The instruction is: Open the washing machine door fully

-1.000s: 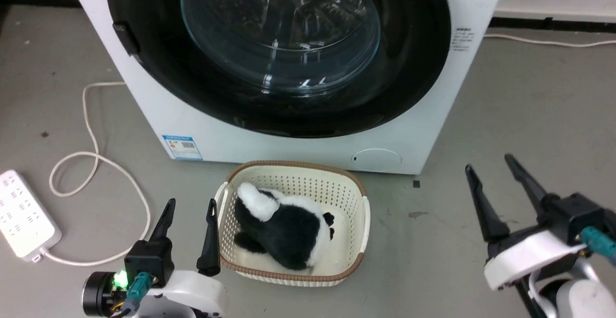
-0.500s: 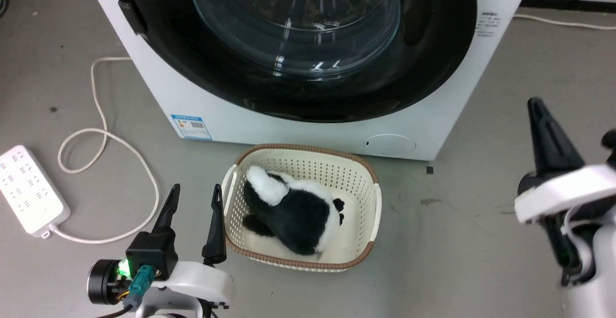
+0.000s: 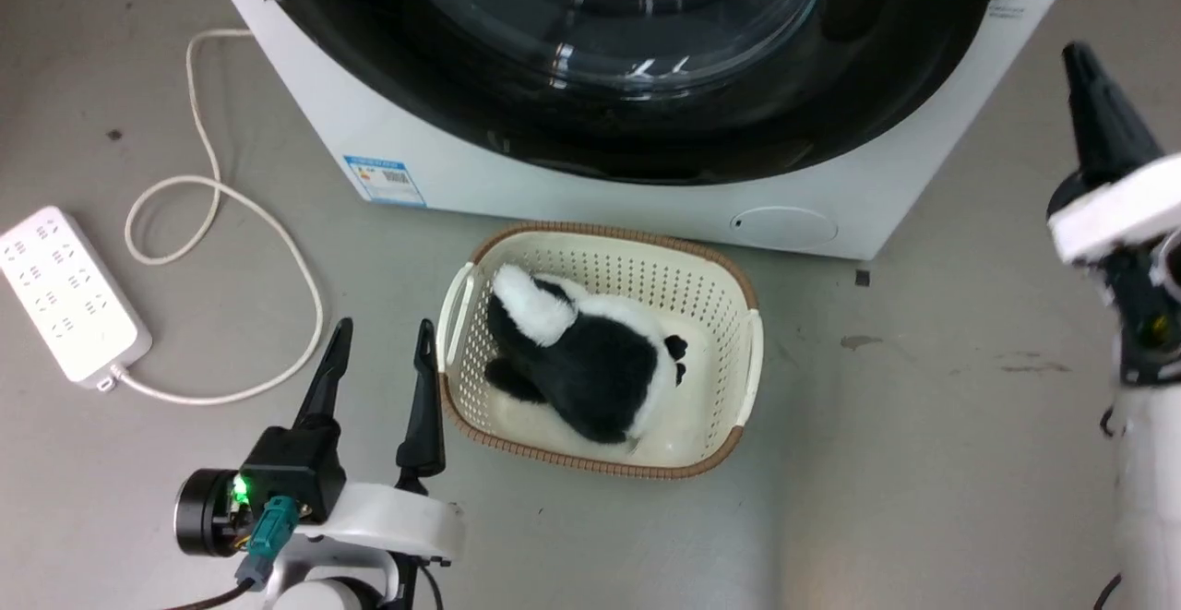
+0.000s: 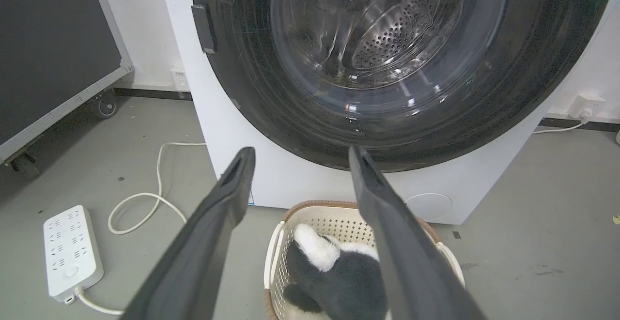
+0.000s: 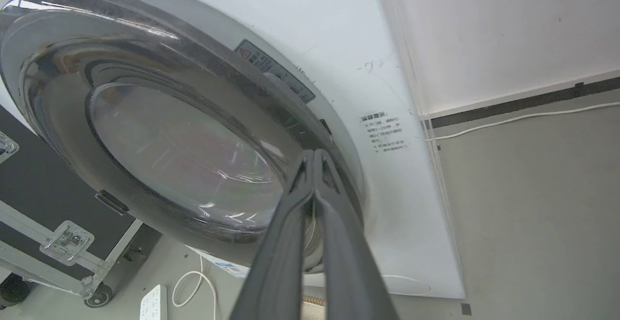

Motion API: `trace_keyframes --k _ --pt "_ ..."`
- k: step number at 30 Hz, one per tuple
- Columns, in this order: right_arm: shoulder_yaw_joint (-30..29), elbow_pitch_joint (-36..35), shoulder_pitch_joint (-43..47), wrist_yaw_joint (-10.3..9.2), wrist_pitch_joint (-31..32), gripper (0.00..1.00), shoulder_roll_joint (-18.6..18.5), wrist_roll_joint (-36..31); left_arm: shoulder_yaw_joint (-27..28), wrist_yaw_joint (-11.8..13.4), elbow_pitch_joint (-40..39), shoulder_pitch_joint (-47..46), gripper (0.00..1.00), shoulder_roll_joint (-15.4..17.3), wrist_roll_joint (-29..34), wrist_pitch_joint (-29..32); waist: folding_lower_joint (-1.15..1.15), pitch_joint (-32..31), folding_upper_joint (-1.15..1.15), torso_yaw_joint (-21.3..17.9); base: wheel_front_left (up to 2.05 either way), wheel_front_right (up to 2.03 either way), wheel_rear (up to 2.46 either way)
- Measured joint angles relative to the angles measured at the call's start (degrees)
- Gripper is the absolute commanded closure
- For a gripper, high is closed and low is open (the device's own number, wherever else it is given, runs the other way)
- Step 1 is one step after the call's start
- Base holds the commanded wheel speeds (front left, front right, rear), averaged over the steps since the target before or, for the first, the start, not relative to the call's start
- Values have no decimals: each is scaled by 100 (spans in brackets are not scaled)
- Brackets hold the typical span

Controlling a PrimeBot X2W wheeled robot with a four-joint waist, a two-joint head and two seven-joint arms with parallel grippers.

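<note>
The washing machine door (image 3: pixel 609 38) spans the top of the head view, its glossy black ring standing ajar from the white washing machine (image 3: pixel 923 176). In the left wrist view the door (image 4: pixel 271 107) takes up the upper centre, with a small black tab (image 4: pixel 203 27) on its left rim.

The right gripper (image 3: pixel 1078 52) is at the right edge of the head view, beside the machine's right corner. In the right wrist view its fingers are pressed together on nothing, and their tips (image 5: pixel 315 153) are still short of the door's right rim (image 5: pixel 310 131).

The left gripper (image 3: pixel 385 326) is low at the lower left, jaws apart and empty, just beside the left rim of a cream laundry basket (image 3: pixel 747 352).

The basket stands on the floor directly under the door, close to the machine, and holds a black-and-white plush toy (image 3: pixel 590 361). Bare grey floor (image 3: pixel 923 425) lies open between the basket and the right arm.

At the left, a white power strip (image 3: pixel 65 292) and its looping cable (image 3: pixel 231 213) lie on the floor. A black wheeled case (image 4: pixel 48 44) stands at the upper left of the left wrist view.
</note>
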Motion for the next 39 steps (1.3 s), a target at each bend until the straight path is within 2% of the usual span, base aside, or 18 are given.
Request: trace_keyframes --k 14,22,23,25,31,39 --pt "-719 1459 -1617 -1 1325 100 -114 1076 -211 76 -54 -147 0 0 -137 -171 0 441 0 237 0 0 0" --pt "-993 2115 -2386 -2 1722 100 -336 1240 -357 131 -71 -203 0 1 -191 -253 0 634 0 422 0 0 0" --pt "-1120 2415 -2667 -2 1949 100 -354 1374 -411 134 -81 -260 0 0 -227 -279 0 695 0 486 0 0 0" --pt "-1169 2572 -2841 -9 2090 100 -375 1414 -425 151 -88 -268 0 1 -241 -319 0 736 0 521 0 0 0" --pt "-1344 2869 -3150 -11 2457 100 -464 1588 -438 176 -92 -278 0 1 -244 -377 0 825 0 604 0 0 0" --pt "-1560 3094 -3115 -12 2910 100 -560 1816 -503 190 -86 -330 0 2 -289 -480 0 705 0 680 0 0 0"
